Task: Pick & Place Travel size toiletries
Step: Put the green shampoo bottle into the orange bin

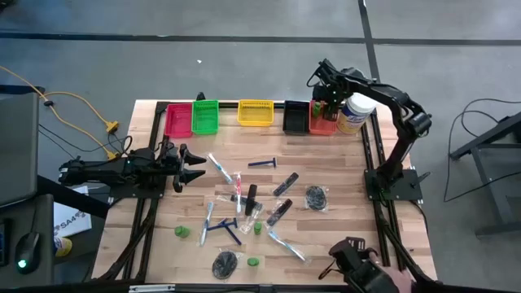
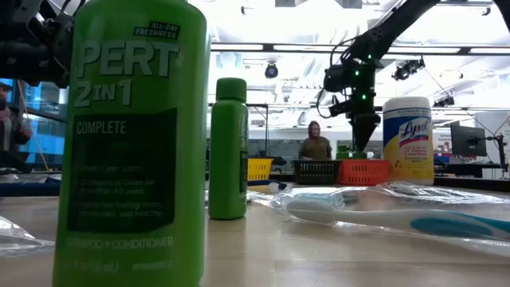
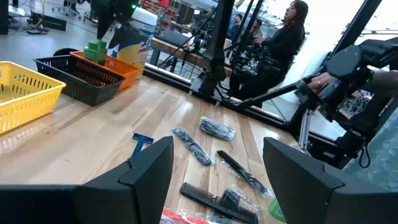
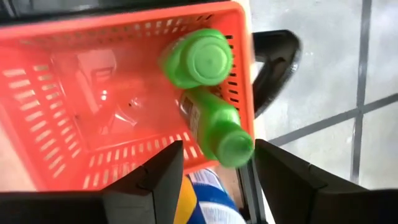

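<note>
Travel toiletries lie scattered on the wooden table: clear-wrapped toothbrushes (image 1: 220, 168), blue razors (image 1: 262, 163), black combs (image 1: 285, 185), mesh puffs (image 1: 316, 196) and small green bottles (image 1: 181, 232). My right gripper (image 1: 326, 102) hovers open over the orange bin (image 4: 68, 99) at the far right. Two green bottles are in that bin, one upright (image 4: 198, 59) and one slanted against the wall (image 4: 214, 127). My left gripper (image 1: 194, 167) is open and empty at the table's left side, facing a razor (image 3: 142, 142) and the combs (image 3: 193, 146).
Red (image 1: 177, 120), green (image 1: 205, 116), yellow (image 1: 256, 112) and black (image 1: 295, 116) bins line the far edge beside the orange one. A white jar with a yellow label (image 1: 354, 112) stands right of it. A person's hand (image 1: 358, 264) is at the near right corner.
</note>
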{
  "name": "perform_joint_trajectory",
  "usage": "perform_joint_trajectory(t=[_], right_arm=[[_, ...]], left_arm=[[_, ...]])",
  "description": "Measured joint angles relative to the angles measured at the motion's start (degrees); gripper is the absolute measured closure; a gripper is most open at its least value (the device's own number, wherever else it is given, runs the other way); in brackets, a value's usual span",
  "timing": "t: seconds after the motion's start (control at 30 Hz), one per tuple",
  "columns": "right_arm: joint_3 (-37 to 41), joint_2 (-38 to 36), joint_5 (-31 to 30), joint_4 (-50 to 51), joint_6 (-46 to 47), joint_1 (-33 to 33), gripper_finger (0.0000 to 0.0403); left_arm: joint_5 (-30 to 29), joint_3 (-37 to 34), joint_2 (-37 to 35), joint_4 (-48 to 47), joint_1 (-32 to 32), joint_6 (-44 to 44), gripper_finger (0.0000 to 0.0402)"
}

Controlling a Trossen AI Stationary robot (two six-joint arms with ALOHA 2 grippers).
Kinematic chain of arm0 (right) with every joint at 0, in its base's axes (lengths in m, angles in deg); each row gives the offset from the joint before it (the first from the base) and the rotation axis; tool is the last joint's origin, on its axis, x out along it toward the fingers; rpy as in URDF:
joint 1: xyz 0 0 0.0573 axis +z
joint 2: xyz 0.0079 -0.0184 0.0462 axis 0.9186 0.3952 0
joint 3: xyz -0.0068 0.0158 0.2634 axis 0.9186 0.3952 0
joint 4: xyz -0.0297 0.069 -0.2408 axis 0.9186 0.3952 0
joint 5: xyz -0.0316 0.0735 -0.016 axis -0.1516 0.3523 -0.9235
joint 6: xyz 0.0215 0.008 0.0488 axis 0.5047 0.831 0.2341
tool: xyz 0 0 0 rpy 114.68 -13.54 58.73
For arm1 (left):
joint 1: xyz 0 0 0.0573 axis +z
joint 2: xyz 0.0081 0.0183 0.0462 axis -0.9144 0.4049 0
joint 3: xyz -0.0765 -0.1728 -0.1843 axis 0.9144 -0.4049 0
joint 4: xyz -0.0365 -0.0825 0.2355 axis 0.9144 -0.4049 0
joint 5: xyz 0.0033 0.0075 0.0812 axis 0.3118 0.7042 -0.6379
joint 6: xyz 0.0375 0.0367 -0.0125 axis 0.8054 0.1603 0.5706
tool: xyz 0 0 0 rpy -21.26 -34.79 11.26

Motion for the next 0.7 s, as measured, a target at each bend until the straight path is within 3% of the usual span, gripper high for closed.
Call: perform_joint_trajectory(t=[0.5, 0.7], right_arm=[[0.0, -13.6, 0.6, 5.4, 19.6, 6.9, 0.0215], [0.0, -19.7, 7.0, 5.7, 27.7, 12.3, 0.0215]], left_arm=[[0.0, 0.0, 0.0, 0.0, 0.0, 0.0, 0.0160], [0.0, 0.0, 0.0, 0.0, 0.0, 0.0, 0.0160]])
